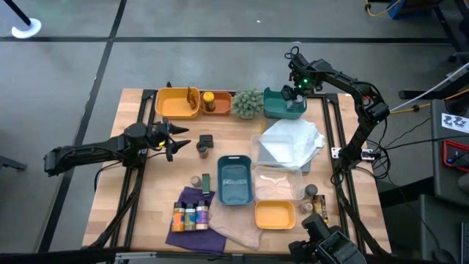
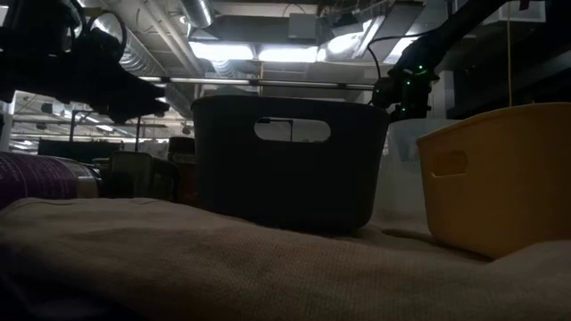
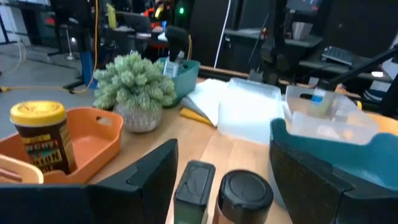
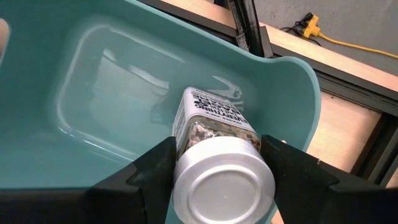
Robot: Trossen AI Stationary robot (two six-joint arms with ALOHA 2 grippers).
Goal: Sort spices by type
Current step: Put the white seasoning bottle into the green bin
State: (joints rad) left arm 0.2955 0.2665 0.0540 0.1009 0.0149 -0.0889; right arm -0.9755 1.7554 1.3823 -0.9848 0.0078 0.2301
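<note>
My right gripper [image 4: 221,163] hangs over the far teal tray [image 1: 275,110], shut on a spice jar [image 4: 211,134] with a silver lid and a printed label. My left gripper [image 1: 174,141] stands open at the table's left, level, pointing toward two dark-lidded spice bottles [image 3: 245,194] standing on the wood just ahead of it. Another spice jar [image 3: 38,134] with a yellow lid stands in the orange tray [image 1: 217,110]. Several small jars [image 1: 190,215] lie on their sides in a row on the purple cloth near the front. My right gripper pinches the jar between its two fingers [image 4: 149,177], on the jar's sides [image 4: 181,148] just under the silver lid [image 4: 224,186]. The fingers come steeply from above. The jar tilts, base toward the teal tray's floor [image 4: 99,99]; whether it touches the floor, I cannot tell.
A yellow tray [image 1: 167,110] and a spiky green plant [image 1: 248,103] stand along the far edge. Clear lidded containers [image 1: 289,143] lie at centre right, a blue tray [image 1: 234,196] and a yellow tray [image 1: 275,220] nearer the front. Two more jars [image 1: 315,198] stand at the right.
</note>
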